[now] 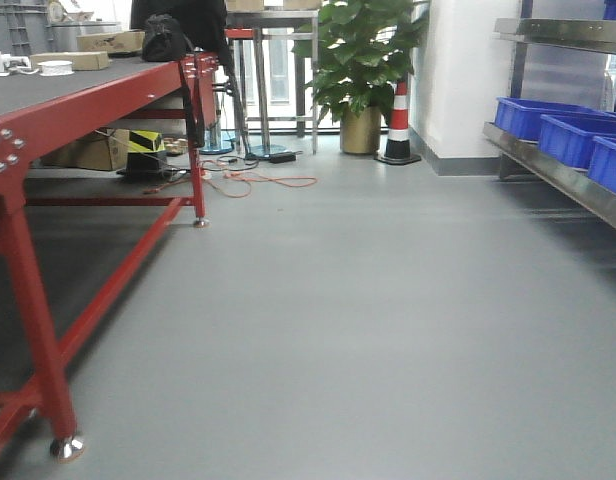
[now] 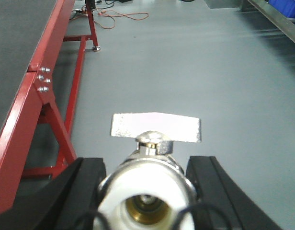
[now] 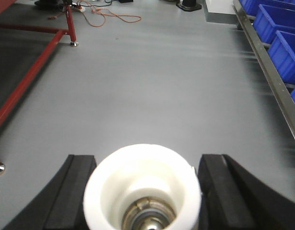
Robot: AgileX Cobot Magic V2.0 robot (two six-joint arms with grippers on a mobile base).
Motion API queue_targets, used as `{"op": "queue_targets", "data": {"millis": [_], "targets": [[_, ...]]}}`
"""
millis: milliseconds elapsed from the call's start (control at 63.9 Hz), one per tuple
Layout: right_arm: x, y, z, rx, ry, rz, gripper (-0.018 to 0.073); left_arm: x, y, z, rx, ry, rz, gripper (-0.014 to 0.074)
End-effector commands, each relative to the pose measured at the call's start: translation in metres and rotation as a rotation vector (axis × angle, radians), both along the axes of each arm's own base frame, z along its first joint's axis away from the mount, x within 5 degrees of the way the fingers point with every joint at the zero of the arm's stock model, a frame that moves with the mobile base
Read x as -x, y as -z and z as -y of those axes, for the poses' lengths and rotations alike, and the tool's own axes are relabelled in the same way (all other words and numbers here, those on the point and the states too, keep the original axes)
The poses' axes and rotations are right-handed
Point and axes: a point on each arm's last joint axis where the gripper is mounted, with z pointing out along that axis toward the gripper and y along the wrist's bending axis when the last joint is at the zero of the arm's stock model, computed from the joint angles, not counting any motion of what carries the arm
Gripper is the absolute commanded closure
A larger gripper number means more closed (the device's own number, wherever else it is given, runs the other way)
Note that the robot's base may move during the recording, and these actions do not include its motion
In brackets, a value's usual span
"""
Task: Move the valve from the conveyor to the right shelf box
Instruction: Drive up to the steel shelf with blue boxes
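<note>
In the left wrist view my left gripper (image 2: 146,165) is shut on the valve (image 2: 147,191). The valve is a silvery body with a white-rimmed end, brass inside and a thin flat silver handle (image 2: 156,127) on top. It hangs above the grey floor beside the conveyor (image 2: 18,43), a dark grey belt on a red frame. In the right wrist view my right gripper (image 3: 147,160) is shut on a second valve-like piece with a white cup-shaped end (image 3: 142,177). Blue shelf boxes (image 3: 277,24) stand at the right. Neither gripper shows in the front view.
The red-framed conveyor (image 1: 58,90) runs along the left, with boxes and a black bag at its far end. A metal shelf (image 1: 568,185) with blue boxes (image 1: 548,115) lines the right wall. Orange cables (image 1: 258,182), a plant (image 1: 360,70) and a striped cone (image 1: 398,125) stand beyond.
</note>
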Motion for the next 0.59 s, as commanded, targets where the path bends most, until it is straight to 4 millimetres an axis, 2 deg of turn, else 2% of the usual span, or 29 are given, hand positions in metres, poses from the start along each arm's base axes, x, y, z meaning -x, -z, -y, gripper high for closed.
{"op": "queue_targets", "data": {"millis": [0, 579], "targets": [[0.0034, -0.013, 0.0024, -0.004, 0.016, 0.1, 0.0712, 0.0032, -0.0093, 0.0014, 0.008, -0.001, 0.078, 0.0707], [0.0033, -0.0134, 0.0024, -0.004, 0.016, 0.104, 0.0712, 0.0032, -0.0093, 0.0014, 0.008, -0.001, 0.078, 0.0707]]}}
